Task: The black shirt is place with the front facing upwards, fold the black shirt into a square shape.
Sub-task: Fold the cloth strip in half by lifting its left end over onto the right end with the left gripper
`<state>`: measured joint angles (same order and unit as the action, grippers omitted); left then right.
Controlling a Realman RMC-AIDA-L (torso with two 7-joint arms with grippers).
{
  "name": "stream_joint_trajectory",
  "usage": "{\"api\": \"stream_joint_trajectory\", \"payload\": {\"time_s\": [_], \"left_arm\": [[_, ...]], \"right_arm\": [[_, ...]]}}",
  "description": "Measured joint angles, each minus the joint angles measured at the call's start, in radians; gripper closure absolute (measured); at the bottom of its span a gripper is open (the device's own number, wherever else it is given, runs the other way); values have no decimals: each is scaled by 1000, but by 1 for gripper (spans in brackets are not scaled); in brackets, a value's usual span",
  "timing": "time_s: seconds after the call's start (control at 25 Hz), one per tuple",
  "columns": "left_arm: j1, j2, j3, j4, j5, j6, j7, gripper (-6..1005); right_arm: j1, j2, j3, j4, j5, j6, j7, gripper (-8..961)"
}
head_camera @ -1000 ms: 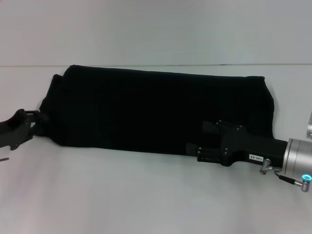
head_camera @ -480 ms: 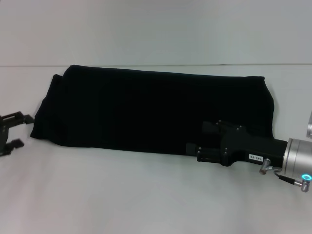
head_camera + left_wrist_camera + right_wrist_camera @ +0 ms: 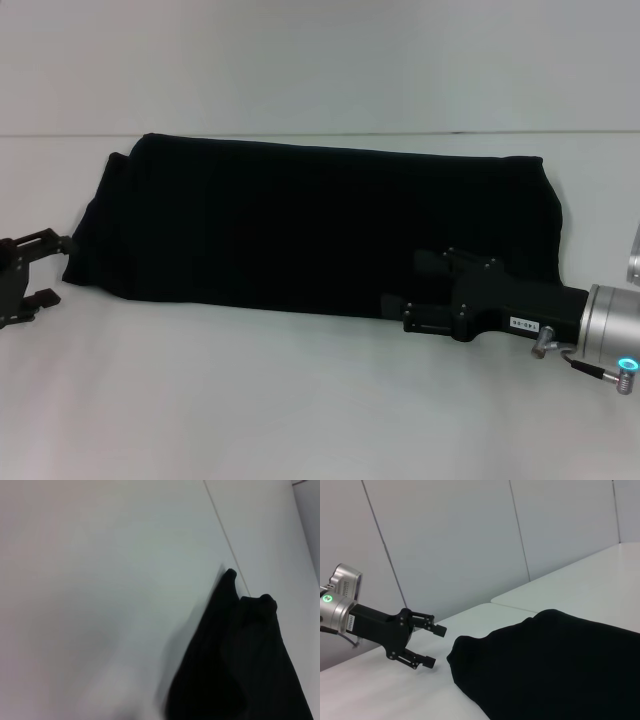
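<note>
White tabletop [image 3: 300,400], matte and smooth, runs to a pale panelled wall. Black shirt [image 3: 320,230] lies across the middle as a long folded band, soft plain cloth, rumpled and rounded at its left end; no lettering shows. Left gripper [image 3: 35,270] has backed off that left end since a second ago and now sits just clear of the cloth, jaws spread, holding nothing; that fold looks released. Right gripper [image 3: 400,305] stays at the near right edge; it is open, holding nothing. Halving the band probably remains.
</note>
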<state>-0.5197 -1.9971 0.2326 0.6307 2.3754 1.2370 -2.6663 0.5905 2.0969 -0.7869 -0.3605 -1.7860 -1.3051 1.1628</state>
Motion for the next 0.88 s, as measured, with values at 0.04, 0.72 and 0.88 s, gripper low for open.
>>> {"api": "stream_joint_trajectory", "payload": {"time_s": [0.04, 0.72, 0.88], "left_arm": [[-3, 0, 0, -1, 0, -4, 0, 147], [-49, -2, 38, -38, 8, -104, -15, 152], [-54, -2, 59, -39, 8, -123, -25, 151]], "right_arm": [[0, 0, 0, 0, 0, 0, 0, 6], [4, 0, 0, 0, 2, 1, 0, 6], [4, 0, 0, 0, 2, 1, 1, 7]]}}
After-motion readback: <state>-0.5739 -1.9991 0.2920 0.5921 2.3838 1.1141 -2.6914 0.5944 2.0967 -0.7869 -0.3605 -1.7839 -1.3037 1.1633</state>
